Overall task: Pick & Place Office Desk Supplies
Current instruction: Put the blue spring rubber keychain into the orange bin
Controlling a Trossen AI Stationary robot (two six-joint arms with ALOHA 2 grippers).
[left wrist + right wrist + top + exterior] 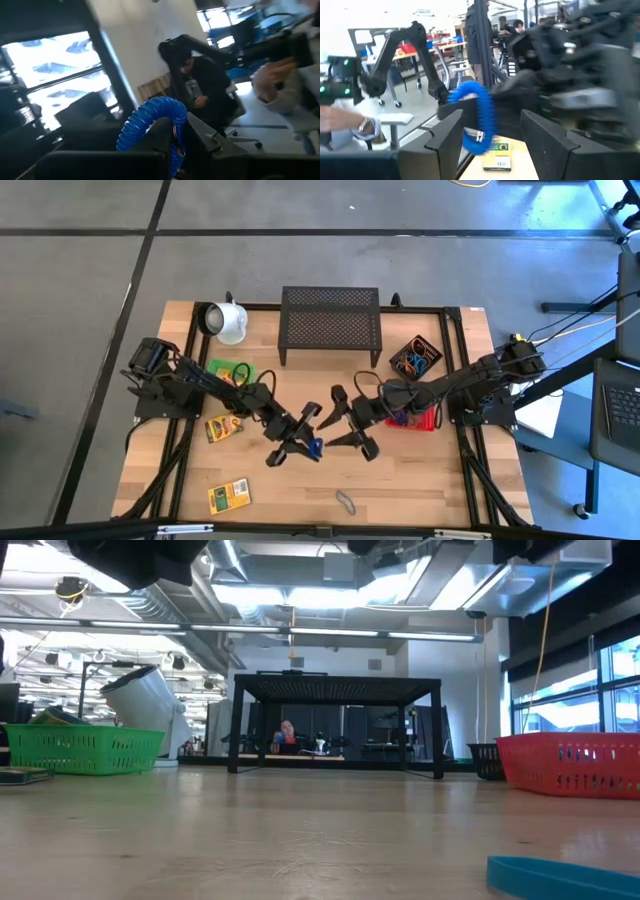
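- High view: left hand pinches a blue rubber band mid-worktop.
- Right hand close beside, fingers spread, holding nothing.

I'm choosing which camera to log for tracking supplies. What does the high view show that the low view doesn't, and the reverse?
Only the high view shows both arms meeting mid-table, the left gripper shut on a blue band, the right gripper open beside it, two crayon boxes, and a grey loop. Only the low view shows the room behind the table. Both show the black rack, white mug, green basket and red basket.
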